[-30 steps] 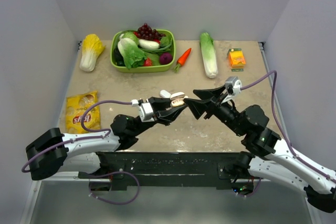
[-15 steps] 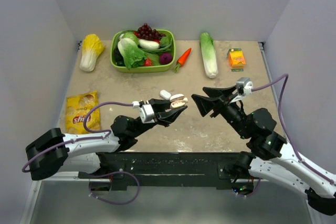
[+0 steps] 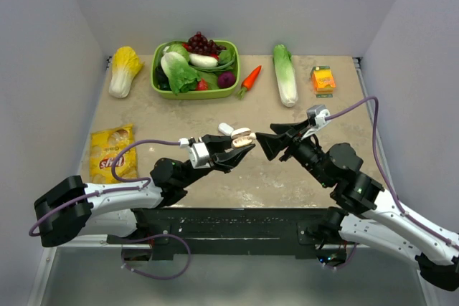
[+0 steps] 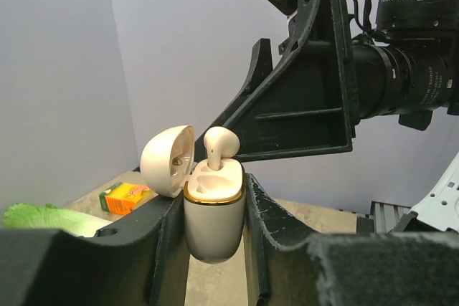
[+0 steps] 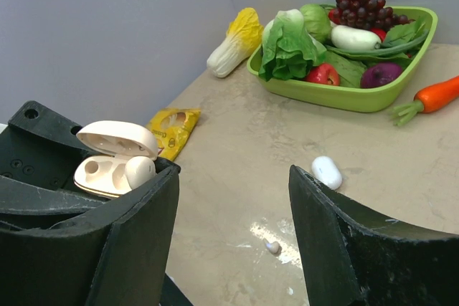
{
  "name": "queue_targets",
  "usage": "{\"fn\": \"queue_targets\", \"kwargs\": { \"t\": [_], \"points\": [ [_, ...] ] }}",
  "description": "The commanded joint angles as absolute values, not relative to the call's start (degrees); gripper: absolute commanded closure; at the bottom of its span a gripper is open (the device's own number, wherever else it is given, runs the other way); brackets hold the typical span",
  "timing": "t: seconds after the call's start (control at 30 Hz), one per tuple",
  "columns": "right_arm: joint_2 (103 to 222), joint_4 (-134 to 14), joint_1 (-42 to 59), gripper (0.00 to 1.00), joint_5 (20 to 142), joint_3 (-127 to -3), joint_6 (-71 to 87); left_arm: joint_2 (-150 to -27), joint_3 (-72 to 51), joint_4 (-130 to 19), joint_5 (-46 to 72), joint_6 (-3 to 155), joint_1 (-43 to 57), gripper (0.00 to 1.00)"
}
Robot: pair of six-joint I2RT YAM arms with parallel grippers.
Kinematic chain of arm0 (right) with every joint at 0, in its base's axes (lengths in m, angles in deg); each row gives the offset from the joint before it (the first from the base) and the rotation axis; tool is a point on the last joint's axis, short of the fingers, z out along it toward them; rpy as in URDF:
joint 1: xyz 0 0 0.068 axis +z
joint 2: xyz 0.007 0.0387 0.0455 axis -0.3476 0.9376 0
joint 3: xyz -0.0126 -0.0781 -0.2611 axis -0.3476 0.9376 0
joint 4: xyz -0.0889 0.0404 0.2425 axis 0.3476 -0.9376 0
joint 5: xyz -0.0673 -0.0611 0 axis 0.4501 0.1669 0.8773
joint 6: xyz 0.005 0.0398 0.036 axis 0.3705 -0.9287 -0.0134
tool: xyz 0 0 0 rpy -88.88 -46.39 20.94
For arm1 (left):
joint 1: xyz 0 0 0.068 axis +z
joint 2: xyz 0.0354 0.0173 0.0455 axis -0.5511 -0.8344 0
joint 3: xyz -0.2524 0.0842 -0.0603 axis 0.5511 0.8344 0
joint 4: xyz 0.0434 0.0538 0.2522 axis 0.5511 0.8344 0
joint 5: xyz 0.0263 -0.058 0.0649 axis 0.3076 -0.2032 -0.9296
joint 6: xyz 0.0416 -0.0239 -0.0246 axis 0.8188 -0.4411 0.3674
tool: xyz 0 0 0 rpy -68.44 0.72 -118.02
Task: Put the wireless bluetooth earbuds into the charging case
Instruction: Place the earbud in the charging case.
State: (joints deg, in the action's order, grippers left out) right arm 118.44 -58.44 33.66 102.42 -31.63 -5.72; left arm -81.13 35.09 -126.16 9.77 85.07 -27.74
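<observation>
Presently the left jaws are clamped on the charging case, held clear of the desk near the centre of the top view, mouth up, lid swung open toward the left of the left wrist view. 1 earbud stands in 1 of the 2 sockets, stem down, head proud of the gold rim; fully seated or not, cannot tell. The other socket looks vacant. Right jaws stand apart, holding nothing, tips just right of the case in the top view and aimed at it. A white oval thing, too large for an earbud, lies loose on the desk, long axis running upper left to lower right in the right wrist view, where it shows between the 2 fingers and beyond them. In the top view it lies just up-left of the case, so case and left jaws partly bar the straight line from the right jaws. Judgement: the right arm is the free 1 and, to take the oval, would need to drop and reach past the case, closing across the short axis. Tiny pale speck on the desk nearer the camera, identity unclear. Bare desk rings the white oval; green tray and carrot sit well apart, toward the top.
</observation>
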Motion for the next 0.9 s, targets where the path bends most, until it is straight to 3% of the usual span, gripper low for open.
{"fn": "queue_targets", "kwargs": {
  "t": [0.0, 0.87],
  "points": [
    [117.2, -56.8, 33.8, 0.35, 102.6, -33.5, -6.3, -80.7, 35.2, -152.1, 8.7, 86.7, -27.7, 1.0],
    [117.8, -55.2, 34.2, 0.36, 96.5, -33.8, -7.0, -82.6, 33.8, -151.9, 8.3, 87.0, -27.7, 1.0]
  ]
}}
